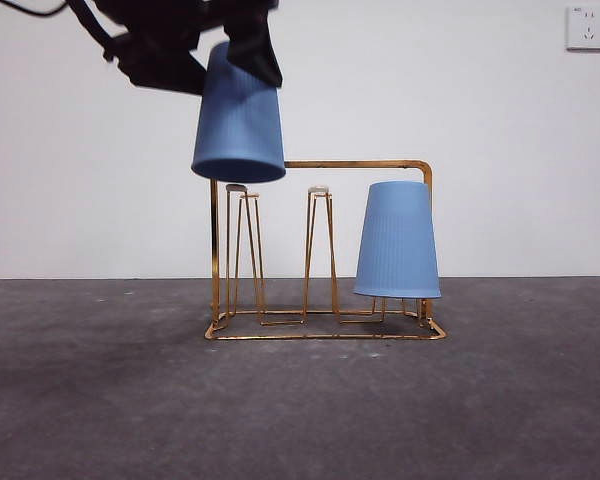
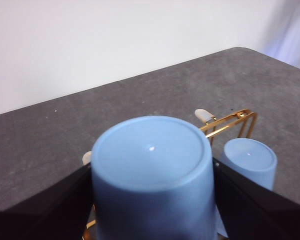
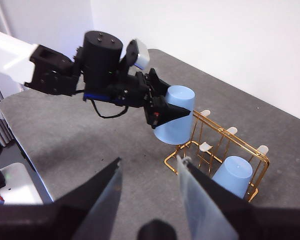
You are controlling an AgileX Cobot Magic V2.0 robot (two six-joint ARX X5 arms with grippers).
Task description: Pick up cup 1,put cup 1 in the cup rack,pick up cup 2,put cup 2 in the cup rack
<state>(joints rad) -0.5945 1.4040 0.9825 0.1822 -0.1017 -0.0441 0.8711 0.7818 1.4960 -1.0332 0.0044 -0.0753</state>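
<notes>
Grey table (image 1: 100, 400), cup (image 1: 239, 115) mid-air above rack (image 1: 325, 255)

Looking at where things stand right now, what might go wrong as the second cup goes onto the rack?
1. The left gripper holds the upside-down blue cup tilted above the cup rack; its rim may catch a white-tipped prong rather than slide over it.
2. A catch like that could push or tip the light wire rack and upset the other blue cup already on it.
3. Released off-centre, the cup might drop onto the table.
</notes>
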